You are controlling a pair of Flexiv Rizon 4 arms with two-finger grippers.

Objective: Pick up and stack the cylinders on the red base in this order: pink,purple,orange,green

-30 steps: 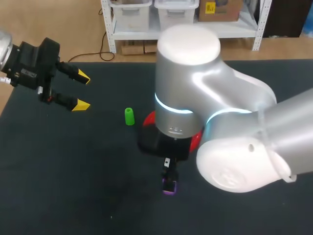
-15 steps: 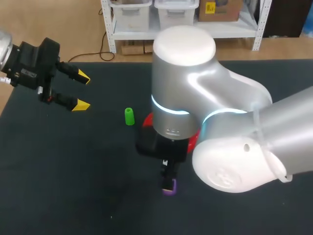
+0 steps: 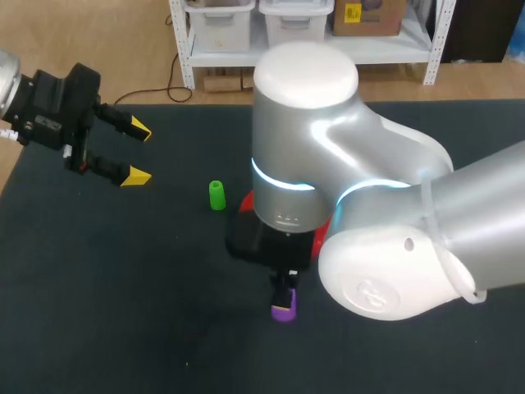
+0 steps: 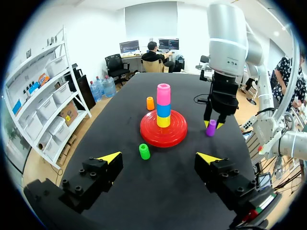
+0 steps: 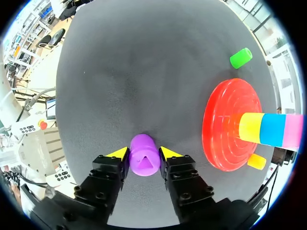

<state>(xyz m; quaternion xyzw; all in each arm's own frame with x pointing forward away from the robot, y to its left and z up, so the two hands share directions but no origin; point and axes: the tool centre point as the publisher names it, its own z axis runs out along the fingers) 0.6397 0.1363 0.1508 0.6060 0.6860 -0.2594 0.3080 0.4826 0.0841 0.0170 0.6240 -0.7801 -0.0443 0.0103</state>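
The purple cylinder is pinched between the right gripper tips, on the table near the red base. The arm's been shifted slightly leftward over the last second, but a lift hasn't started yet. The pink cylinder is already stacked. The left gripper is parked wide open, well apart.
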